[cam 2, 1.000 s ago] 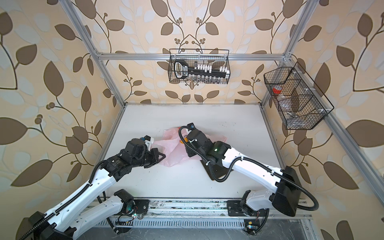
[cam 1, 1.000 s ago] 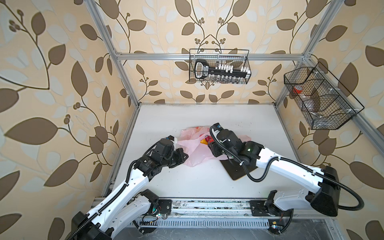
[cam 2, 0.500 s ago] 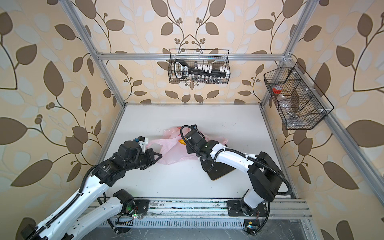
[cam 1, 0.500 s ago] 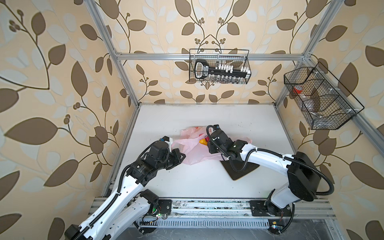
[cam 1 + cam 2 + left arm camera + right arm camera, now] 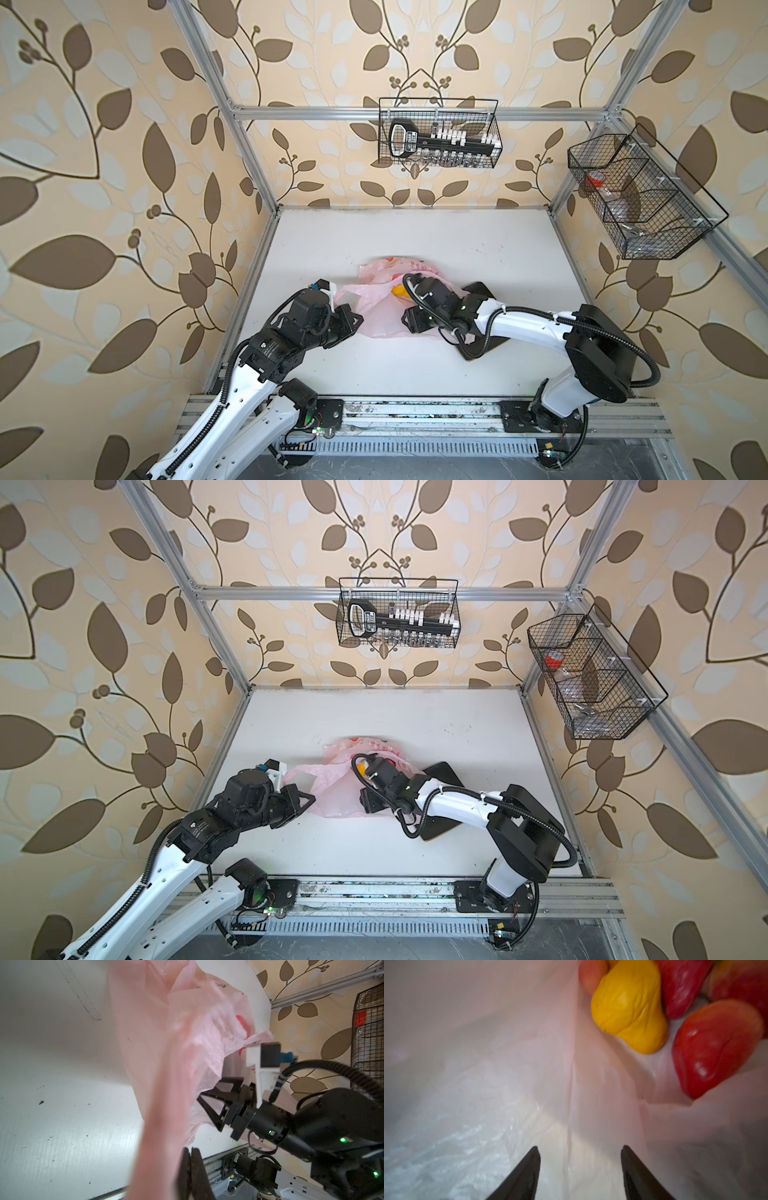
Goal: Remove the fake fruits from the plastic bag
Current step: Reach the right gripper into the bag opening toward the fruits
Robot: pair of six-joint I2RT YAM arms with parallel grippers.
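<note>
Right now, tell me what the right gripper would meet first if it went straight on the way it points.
Most likely the plastic bag: the open right gripper aims at its creased pink film. The yellow fruit and red fruits lie off that line, though depth is unclear.

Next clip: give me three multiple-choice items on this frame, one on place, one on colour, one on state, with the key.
1. The fake fruits lie: A on the dark tray; B inside the plastic bag; C in a wire basket.
2. The knobbed fruit beside the red ones is: A green; B yellow; C purple.
3. The right gripper is: A shut on a fruit; B shut on the tray; C open, holding nothing.
Key: 1 B, pink film surrounds them in the right wrist view; 2 B, its skin is plain yellow; 3 C, its fingertips stand apart, gripping nothing.
</note>
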